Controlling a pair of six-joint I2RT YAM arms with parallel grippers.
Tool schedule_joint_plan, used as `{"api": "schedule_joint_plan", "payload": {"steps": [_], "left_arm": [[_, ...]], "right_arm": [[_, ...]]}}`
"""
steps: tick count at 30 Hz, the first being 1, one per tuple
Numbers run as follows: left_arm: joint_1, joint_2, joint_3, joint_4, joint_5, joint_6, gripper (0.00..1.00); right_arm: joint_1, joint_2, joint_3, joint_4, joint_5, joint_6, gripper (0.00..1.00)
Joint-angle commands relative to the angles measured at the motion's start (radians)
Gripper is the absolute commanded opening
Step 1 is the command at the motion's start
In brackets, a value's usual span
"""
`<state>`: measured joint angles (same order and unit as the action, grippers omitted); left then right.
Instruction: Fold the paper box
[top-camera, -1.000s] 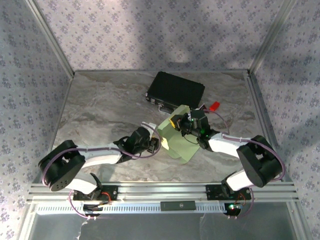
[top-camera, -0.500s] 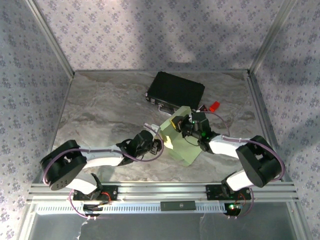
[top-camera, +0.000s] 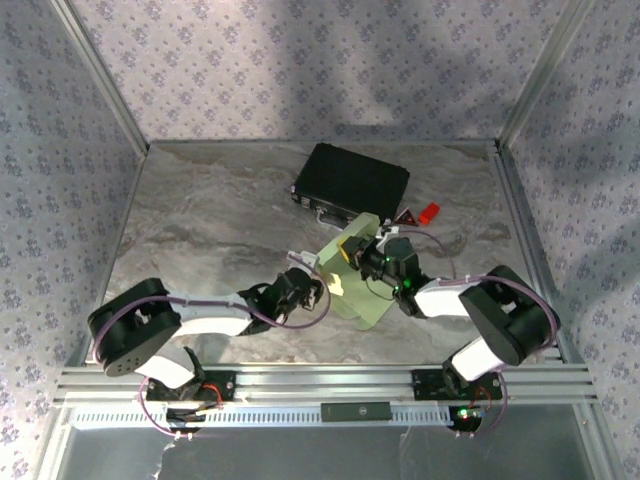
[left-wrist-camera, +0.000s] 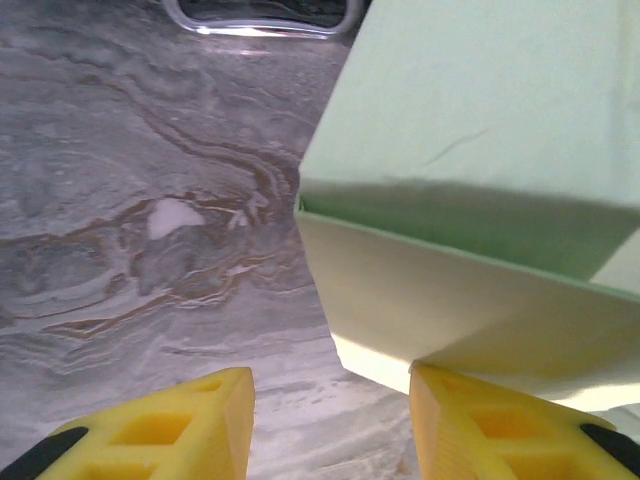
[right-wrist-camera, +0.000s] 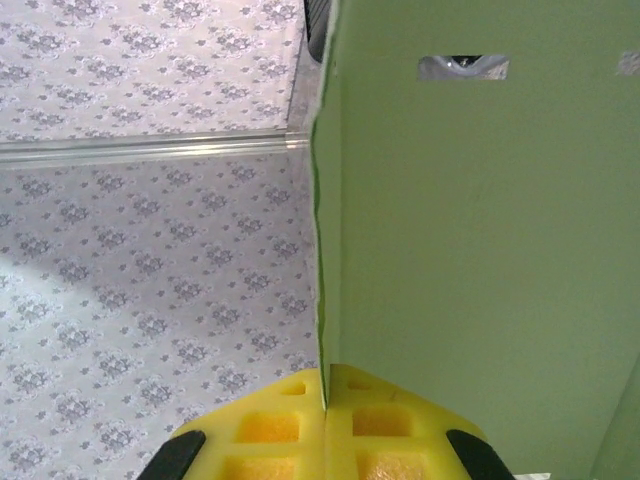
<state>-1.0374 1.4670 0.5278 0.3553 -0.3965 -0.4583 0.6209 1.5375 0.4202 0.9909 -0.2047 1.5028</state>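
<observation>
**Pale green thin-card paper box (top-camera: 357, 292), part-folded, held tilted at the middle of the grey marbled worktop (top-camera: 200, 230), between the two arms.**

Step in hand, as judged: a side panel is being stood up along its crease. One edge of the paper box (right-wrist-camera: 480, 250) is pinched in the fully closed right jaws. The left jaws are set partly apart, empty and low beside its near corner. Next, that panel would need pressing along the fold. A black hard case (top-camera: 350, 180) and a small red item (top-camera: 428, 212) lie just behind, crowding the far side.
</observation>
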Motion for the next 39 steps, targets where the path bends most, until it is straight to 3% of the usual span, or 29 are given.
{"api": "schedule_joint_plan", "payload": {"steps": [1, 11, 22, 39], "left_arm": [[-0.006, -0.071, -0.033, 0.002, -0.104, -0.025, 0.46], [0.004, -0.186, -0.114, -0.049, -0.144, -0.042, 0.46], [-0.016, -0.129, -0.104, -0.001, -0.139, -0.057, 0.46], [-0.138, -0.032, -0.119, 0.175, -0.302, -0.085, 0.49]], "right_arm": [[0.049, 0.075, 0.033, 0.118, 0.043, 0.018, 0.0], [0.131, 0.238, 0.068, 0.31, 0.12, 0.063, 0.0], [0.112, 0.238, -0.029, 0.371, 0.071, 0.014, 0.0], [0.116, 0.257, -0.034, 0.405, 0.077, 0.028, 0.0]]}}
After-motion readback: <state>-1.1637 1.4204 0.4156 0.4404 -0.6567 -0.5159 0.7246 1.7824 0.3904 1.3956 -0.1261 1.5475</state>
